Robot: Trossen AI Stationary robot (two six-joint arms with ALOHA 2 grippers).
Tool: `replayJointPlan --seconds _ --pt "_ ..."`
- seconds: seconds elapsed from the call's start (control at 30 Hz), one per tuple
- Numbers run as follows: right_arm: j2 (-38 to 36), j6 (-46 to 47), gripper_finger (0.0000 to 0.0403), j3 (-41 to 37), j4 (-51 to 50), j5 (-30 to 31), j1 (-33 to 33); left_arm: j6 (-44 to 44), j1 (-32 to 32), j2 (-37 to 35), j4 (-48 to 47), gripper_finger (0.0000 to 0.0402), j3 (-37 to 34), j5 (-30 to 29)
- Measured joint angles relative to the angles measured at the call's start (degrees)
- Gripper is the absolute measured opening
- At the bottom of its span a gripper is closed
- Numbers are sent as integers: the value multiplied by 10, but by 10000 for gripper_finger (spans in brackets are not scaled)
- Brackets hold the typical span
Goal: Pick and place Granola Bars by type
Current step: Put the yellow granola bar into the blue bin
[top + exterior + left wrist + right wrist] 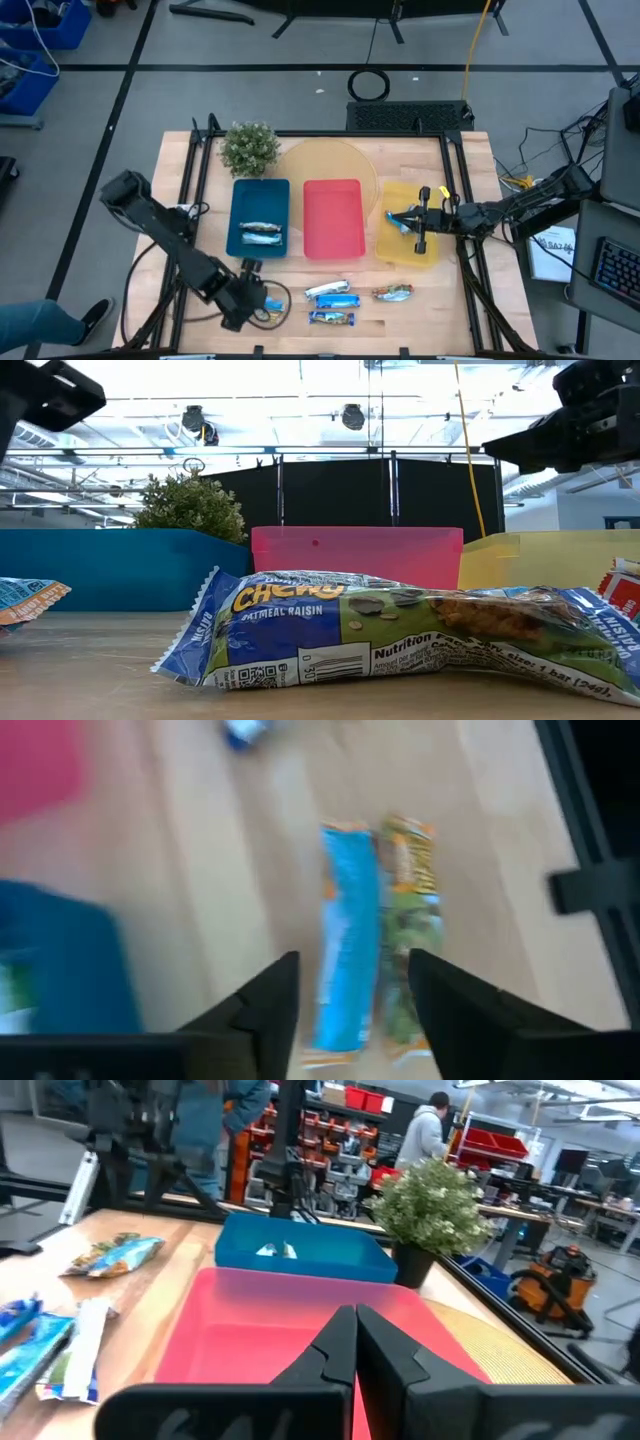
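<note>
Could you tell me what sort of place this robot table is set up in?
It looks like a workshop or robotics lab, not a home. Beyond the wooden table are shelves of red parts bins, a workbench with an orange shop vacuum, and a person standing among the benches.

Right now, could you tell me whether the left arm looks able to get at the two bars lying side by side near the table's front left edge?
Probably yes: the left gripper hangs open just over the two bars, with nothing between them.

Workshop: shelves of red parts bins [345, 1125], workbenches behind.
</note>
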Motion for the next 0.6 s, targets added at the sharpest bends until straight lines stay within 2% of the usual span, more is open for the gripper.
replayJointPlan --seconds 0.1,0.2,0.6 --pt "0 -9 0 2 3 -4 0 8 -4 31 -1 227 17 2" --pt "0 -16 0 2 4 -4 0 17 -2 50 -2 240 24 0" --pt "0 -34 0 2 4 -4 0 31 29 114 -3 212 24 42"
